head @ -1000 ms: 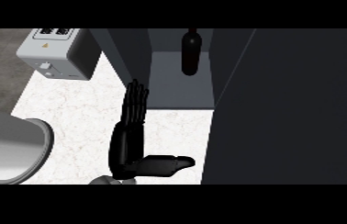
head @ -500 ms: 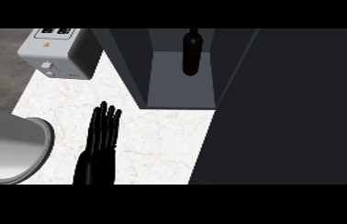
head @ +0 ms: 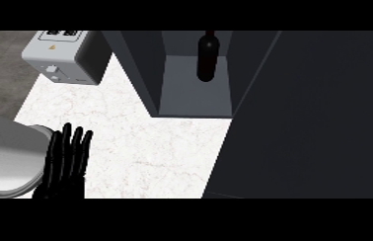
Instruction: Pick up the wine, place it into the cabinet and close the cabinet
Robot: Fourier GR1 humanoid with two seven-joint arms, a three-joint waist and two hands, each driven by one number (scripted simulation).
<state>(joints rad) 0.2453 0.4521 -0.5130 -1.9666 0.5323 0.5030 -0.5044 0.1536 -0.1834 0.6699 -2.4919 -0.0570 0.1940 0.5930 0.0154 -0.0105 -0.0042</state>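
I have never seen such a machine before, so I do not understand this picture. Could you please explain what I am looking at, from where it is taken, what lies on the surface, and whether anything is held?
The picture is taken from the head of a humanoid robot, looking steeply down at a white marble counter. The black shape at the lower left is the robot's left hand, fingers straight; it holds nothing. The right hand does not show. The tall dark box is a cabinet, open, with a dark wine bottle standing inside it. The large dark panel on the right seems to be its open door. At the upper left stands a grey toaster. The grey curved shape at the left edge is only partly visible; I cannot tell what it is.
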